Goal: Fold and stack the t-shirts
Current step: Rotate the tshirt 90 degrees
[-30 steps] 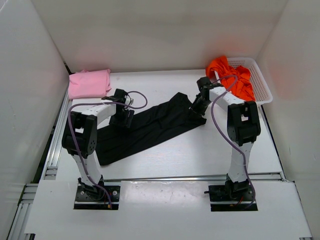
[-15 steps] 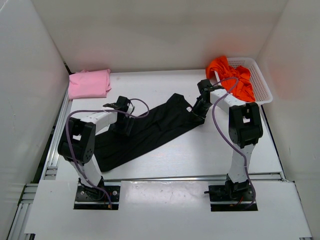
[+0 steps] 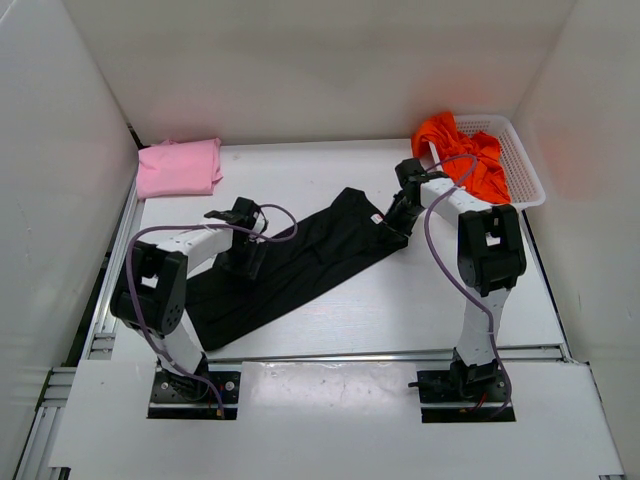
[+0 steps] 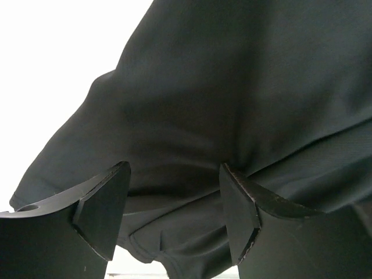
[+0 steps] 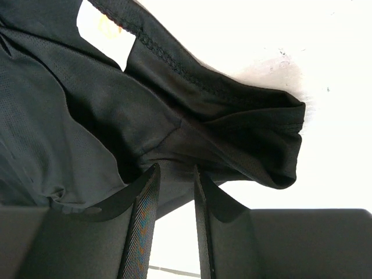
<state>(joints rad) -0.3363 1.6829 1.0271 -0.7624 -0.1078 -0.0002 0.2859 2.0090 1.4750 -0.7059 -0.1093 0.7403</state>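
1. Finds the black t-shirt stretched as a long diagonal band across the table, between the two arms. Finds the pink t-shirt folded at the far left corner and the orange-red t-shirt heaped in the white basket at far right.
2. Reads the right gripper as narrow, parted over the black fabric near the collar label. Reads the left gripper as spread wide over the cloth with nothing clamped; cannot tell whether it touches the cloth.
3. Risks losing the shirt at the right end: holds only a thin bunch at the very fingertips, so may let it slip under any pull.
4. Risks a lopsided fold: with the left jaws unclosed, leaves the lower end free to drag, twist or bunch if only the right end travels.
5. Risks catching a single layer on the left, given the loose ripples under the fingers.
6. Gets from the top view alone the whole lay of the shirt and the other two shirts; cannot judge either jaw gap there.
7. Gets from the right wrist view alone the stitched hem, the label and the narrow, empty gap. Gets from the left wrist view alone the wide gap and the creases gathering by one finger.
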